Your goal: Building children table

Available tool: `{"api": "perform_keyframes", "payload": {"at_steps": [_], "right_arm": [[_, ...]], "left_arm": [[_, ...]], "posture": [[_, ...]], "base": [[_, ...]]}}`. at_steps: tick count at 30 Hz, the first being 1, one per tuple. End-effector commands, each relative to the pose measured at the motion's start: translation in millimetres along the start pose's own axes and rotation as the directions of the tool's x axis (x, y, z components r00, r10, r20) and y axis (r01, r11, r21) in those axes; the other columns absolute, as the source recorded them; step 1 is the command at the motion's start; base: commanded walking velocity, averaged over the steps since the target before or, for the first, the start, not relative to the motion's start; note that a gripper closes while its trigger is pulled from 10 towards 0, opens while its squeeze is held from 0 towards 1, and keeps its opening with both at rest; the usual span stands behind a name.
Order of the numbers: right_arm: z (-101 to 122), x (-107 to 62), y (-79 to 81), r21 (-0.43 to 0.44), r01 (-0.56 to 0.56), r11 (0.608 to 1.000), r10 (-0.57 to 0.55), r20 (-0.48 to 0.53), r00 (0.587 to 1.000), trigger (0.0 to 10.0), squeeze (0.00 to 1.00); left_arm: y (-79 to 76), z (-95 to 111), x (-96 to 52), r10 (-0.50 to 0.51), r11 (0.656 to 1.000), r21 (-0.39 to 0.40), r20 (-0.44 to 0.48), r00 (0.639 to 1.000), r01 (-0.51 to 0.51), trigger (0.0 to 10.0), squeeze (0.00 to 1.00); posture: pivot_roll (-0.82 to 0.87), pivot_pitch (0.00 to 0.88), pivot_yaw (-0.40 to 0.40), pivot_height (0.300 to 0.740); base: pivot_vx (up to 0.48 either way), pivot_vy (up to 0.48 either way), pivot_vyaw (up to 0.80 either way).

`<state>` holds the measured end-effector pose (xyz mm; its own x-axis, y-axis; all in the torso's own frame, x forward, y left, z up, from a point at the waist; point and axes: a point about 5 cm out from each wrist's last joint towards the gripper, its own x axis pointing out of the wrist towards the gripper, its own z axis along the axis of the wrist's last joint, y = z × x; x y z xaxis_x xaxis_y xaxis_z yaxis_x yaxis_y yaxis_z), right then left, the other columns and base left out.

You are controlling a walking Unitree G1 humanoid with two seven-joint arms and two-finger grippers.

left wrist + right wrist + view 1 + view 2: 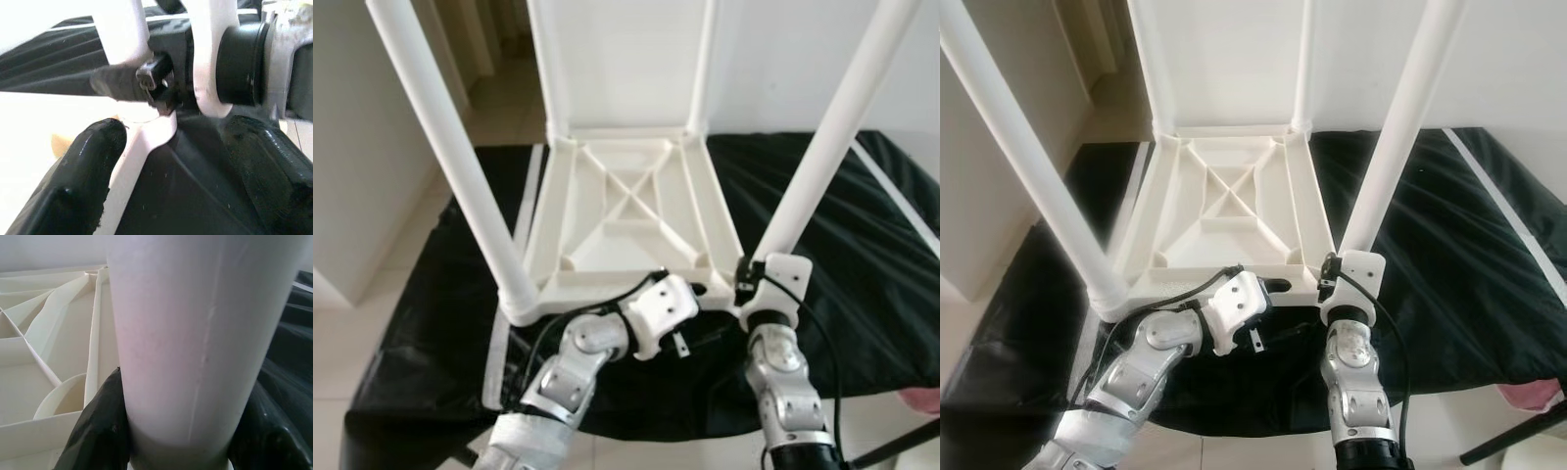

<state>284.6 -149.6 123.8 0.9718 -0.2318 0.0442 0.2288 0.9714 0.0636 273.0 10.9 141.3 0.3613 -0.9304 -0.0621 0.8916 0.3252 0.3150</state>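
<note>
With the right end effector pinching the white plastic tubular leg and the left end effector spread astride the upturned white ribbed plastic tabletop rim, a tilted leg could jam in its socket.

The white plastic children's table lies upside down on black sheeting, its four tubular legs pointing up.

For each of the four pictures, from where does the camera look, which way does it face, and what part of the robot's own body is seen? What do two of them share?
Left eye view: from the head, forward and down at the upturned white table on a black sheet; both silver arms show.
Right eye view: same scene, from slightly to the side.
Left wrist view: along the left gripper, whose black fingers straddle the table's edge.
Right wrist view: along the right gripper, shut on the near right leg.
Shared: that leg appears in the eye views too.
</note>
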Motion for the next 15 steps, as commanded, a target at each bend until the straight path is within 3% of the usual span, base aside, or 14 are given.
{"api": "perform_keyframes", "payload": {"at_steps": [1, 6, 7, 8, 15], "right_arm": [[-16.8, -6.1, 5.2, 0.04, 0.007, 0.999, -0.003, -0.096, 0.995, 10.0, 0.0], [-15.9, -6.3, 6.2, 0.019, -0.001, 1.0, 0.003, -0.097, 0.995, 10.0, 0.0], [-14.6, -6.5, 7.0, 0.016, -0.01, 1.0, 0.011, -0.086, 0.996, 10.0, 0.58], [-13.0, -6.7, 7.6, 0.019, -0.024, 1.0, 0.025, -0.073, 0.997, 10.0, 1.0], [-4.8, -4.7, -1.3, 0.051, -0.064, 0.997, 0.064, -0.002, 0.998, 10.0, 1.0]], "left_arm": [[7.7, -4.7, -0.8, 0.141, 0.99, 0.013, -0.023, 0.99, -0.141, 10.0, 0.0], [9.4, -4.5, -1.2, 0.143, 0.99, 0.017, -0.02, 0.989, -0.143, 10.0, 0.0], [9.0, -4.7, -1.2, 0.142, 0.99, 0.017, -0.019, 0.99, -0.142, 10.0, 0.0], [8.3, -4.8, -1.1, 0.139, 0.99, 0.017, -0.018, 0.99, -0.139, 10.0, 0.0], [5.4, -4.7, -2.1, 0.121, 0.993, 0.011, -0.016, 0.993, -0.121, 10.0, 0.0]], "posture": [[-0.08, 0.0, 0.024, 0.74], [-0.08, 0.0, 0.026, 0.74], [-0.08, 0.0, 0.026, 0.74], [-0.08, 0.0, 0.029, 0.74], [-0.08, 0.0, 0.035, 0.74]], "base": [[0.0, 0.0, 0.0], [0.0, 0.0, 0.0], [0.0, 0.0, 0.0], [0.0, 0.0, 0.0], [0.0, 0.0, 0.0]]}}
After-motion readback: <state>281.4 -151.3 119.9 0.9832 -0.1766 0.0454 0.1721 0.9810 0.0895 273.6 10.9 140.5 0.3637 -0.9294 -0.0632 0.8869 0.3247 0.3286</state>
